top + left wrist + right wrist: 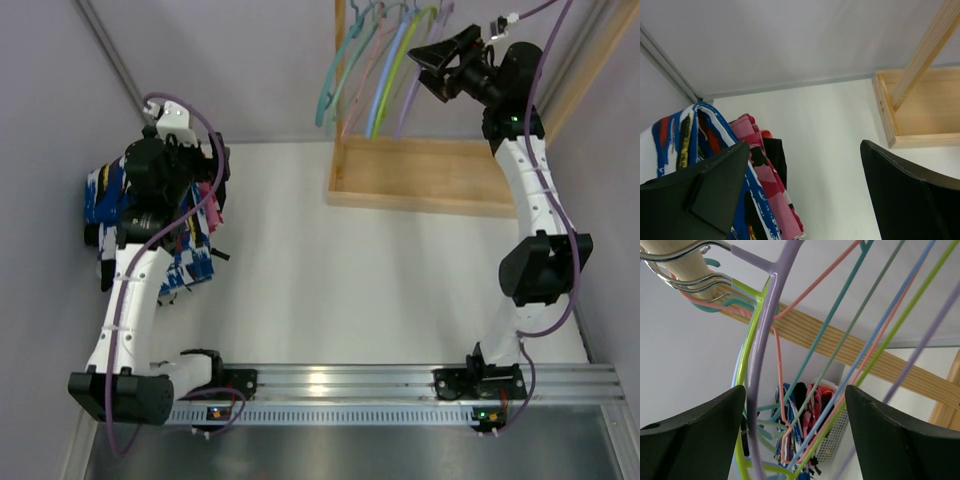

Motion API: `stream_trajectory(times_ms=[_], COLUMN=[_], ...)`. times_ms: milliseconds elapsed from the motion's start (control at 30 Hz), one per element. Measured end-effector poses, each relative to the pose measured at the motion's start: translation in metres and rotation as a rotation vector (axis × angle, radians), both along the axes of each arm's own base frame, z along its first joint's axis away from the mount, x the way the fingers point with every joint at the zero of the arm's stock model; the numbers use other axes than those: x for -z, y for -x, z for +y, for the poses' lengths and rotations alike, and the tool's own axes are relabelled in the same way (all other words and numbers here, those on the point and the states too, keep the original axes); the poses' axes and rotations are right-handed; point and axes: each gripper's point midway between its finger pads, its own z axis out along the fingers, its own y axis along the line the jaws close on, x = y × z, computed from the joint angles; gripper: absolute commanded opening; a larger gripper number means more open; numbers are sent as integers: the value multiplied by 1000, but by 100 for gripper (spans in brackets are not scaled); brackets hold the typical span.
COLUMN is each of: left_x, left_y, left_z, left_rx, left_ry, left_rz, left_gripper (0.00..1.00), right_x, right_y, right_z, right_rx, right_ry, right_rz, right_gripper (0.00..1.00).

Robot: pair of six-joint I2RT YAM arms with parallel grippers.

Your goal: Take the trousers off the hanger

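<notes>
Judging from bare hangers (760, 365), removal looks finished; right gripper (794, 405) gapes around one, left gripper (805, 145) gapes beside trousers (745, 131); next, back out without snagging.

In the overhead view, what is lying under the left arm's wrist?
Heaped trousers: a blue-and-white patterned pair, a pink-red camouflage pair and a black pair. The left arm covers the heap's middle, so what it rests on cannot be seen.
</notes>
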Motion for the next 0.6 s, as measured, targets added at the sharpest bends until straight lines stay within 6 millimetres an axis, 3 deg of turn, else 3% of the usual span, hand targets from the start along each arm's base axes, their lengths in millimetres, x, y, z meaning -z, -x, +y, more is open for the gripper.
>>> stream_trajectory(times_ms=[233, 400, 600], left_x=[31, 37, 46], left_y=[-16, -30, -50], left_z=[-17, -38, -60], left_rx=[67, 123, 171], left_ry=[16, 12, 9], left_rz=[125, 179, 241], left_gripper=[99, 99, 99], right_x=[-7, -19, -3], right_y=[23, 50, 89], right_z=[-28, -61, -94], right_rx=[23, 68, 116], right_ry=[14, 65, 174], right_rz=[-9, -60, -69], right_gripper=[91, 99, 100])
